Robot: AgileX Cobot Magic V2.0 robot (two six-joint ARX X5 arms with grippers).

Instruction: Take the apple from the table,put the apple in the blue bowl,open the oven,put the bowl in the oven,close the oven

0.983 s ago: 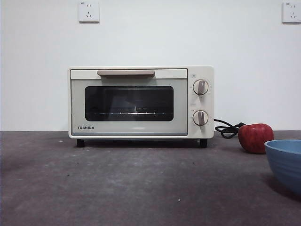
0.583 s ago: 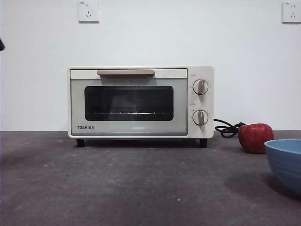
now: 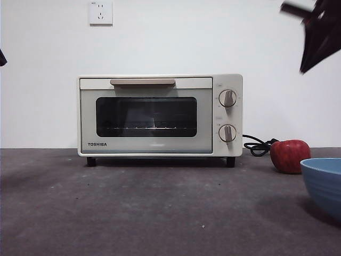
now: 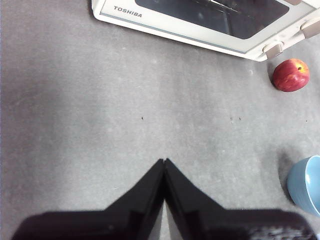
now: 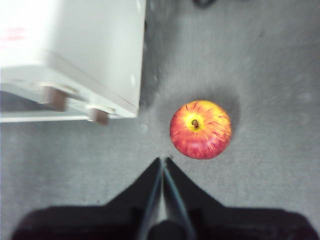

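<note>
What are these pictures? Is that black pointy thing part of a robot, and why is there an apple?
Yes, it's a robot with two arms. One camera sits low on the table, looking at the oven, the apple and the blue bowl. Two more cameras ride on the arms' wrists, looking down. The black points are each arm's jaws, pressed shut and holding nothing. The right gripper hovers above the apple; it is the dark shape high in the low camera's picture. The left gripper waits over bare table.
</note>
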